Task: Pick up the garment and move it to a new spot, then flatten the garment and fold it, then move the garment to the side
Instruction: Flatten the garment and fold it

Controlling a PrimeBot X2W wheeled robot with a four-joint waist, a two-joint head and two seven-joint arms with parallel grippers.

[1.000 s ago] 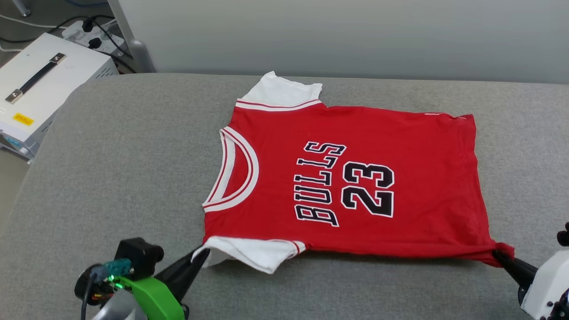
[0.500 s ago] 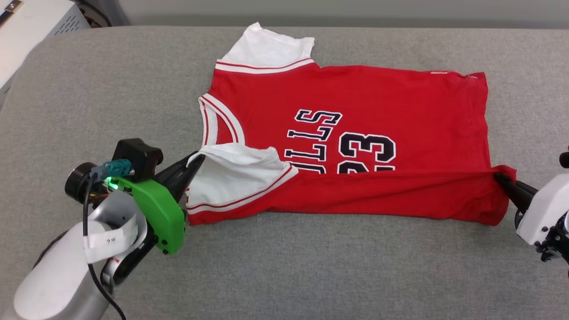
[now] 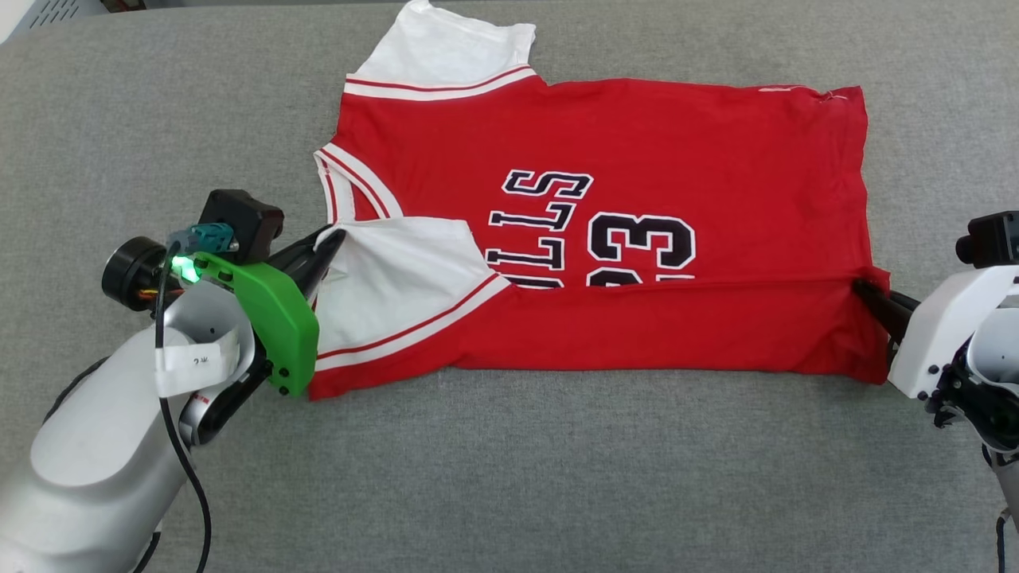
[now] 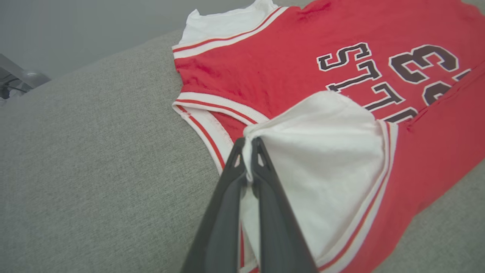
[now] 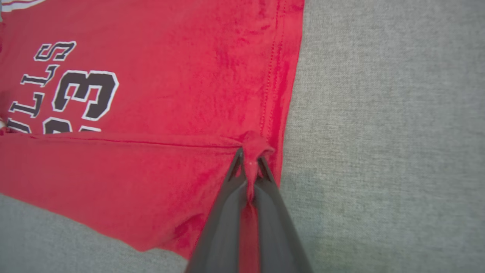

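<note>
Now, the garment lies spread across the middle of the head view on the grey bench, collar to the left of the frame, hem to the right. Its lower long edge is turned up over the front, and that flap runs as a red band across the frame. It covers the bottom of the BULLS 23 print, so just the upper parts of the letters and numerals show above the fold line. The upper sleeve lies flat and white at the top of the frame. The lower sleeve is turned up onto the chest, right beside the striped collar.

At centre left, the left pincer is clamped on the tip of that lower sleeve. The left wrist view shows white cloth nipped between the dark fingers, no gap at all. Over at the right edge, the right pincer is closed on the red hem corner, bunching it into a small knot at its tips. The flap's edge is drawn straight between the two pincers. A green bracket sits on the left wrist, with a green light glowing beside it.
</note>
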